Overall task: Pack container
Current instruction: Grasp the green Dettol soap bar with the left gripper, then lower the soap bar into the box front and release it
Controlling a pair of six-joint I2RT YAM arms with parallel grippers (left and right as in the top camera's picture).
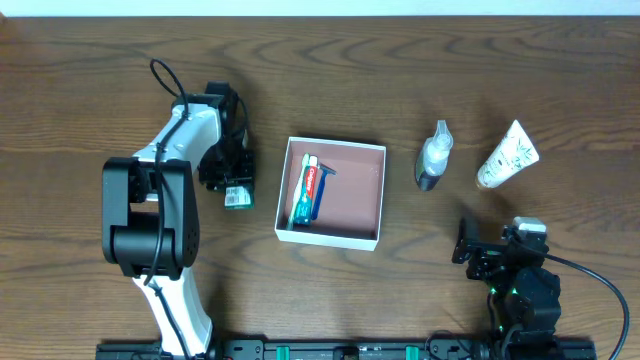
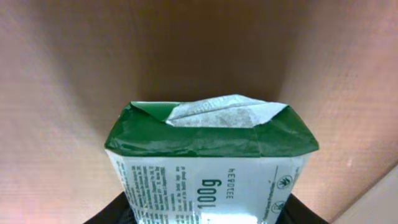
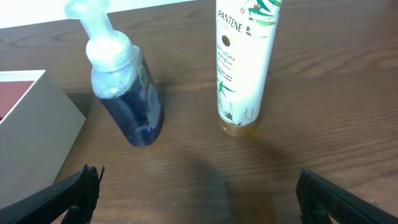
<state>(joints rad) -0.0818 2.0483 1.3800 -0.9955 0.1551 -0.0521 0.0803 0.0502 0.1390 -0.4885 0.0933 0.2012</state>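
Note:
The container (image 1: 328, 238) is a shallow square box with white walls and a pink-brown inside, at the table's middle. A toothpaste tube (image 1: 308, 190) lies in its left part. My left gripper (image 1: 232, 180) is just left of the container, shut on a green and white packet (image 1: 238, 195) marked 100g. The packet (image 2: 211, 137) fills the left wrist view between the dark fingers (image 2: 205, 214). My right gripper (image 1: 478, 255) is open and empty at the front right; its fingers (image 3: 199, 193) stand wide apart over bare wood.
A foam pump bottle (image 1: 433, 155) with dark blue liquid stands right of the container, also in the right wrist view (image 3: 124, 99). A white Pantene tube (image 1: 507, 155) stands further right (image 3: 242, 62). The container's white wall (image 3: 31, 130) shows at the right wrist view's left edge.

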